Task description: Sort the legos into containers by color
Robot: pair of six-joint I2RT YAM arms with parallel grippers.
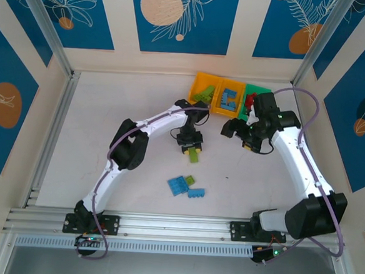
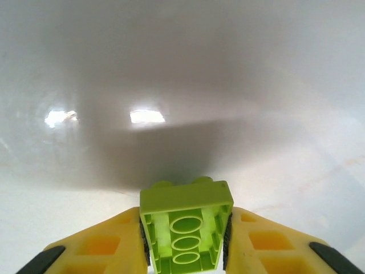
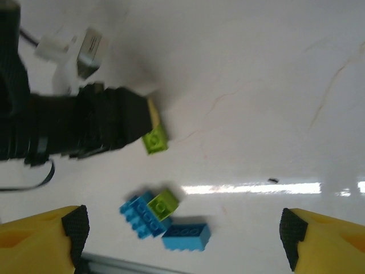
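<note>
Top external view: the white table is reached over by the left arm, stretched to mid-table, and by the right arm, bent in toward the far side. The containers are set in a row at the far edge. Lime pieces are seen in the left orange-yellow bin, blue ones in the middle bin, and red ones in the green bin.

The right gripper is spread wide and nothing is held in it. The left gripper is clamped on a lime green brick, which is pinched by its two sides with the hollow underside turned to the wrist camera. The brick is held low at mid-table, well apart from the bins. Whether it is clear of the surface cannot be told.

A straight lift is called for first, so that the brick is not dragged. The clamp should be kept firm, since the far end of the brick juts beyond the pads. The brick is then best carried to the left orange-yellow bin, brought over its near wall and released low inside. The route should be kept left of the right arm, which is parked close to the bins.

Two blue bricks and a small lime brick are left lying nearer the bases.
</note>
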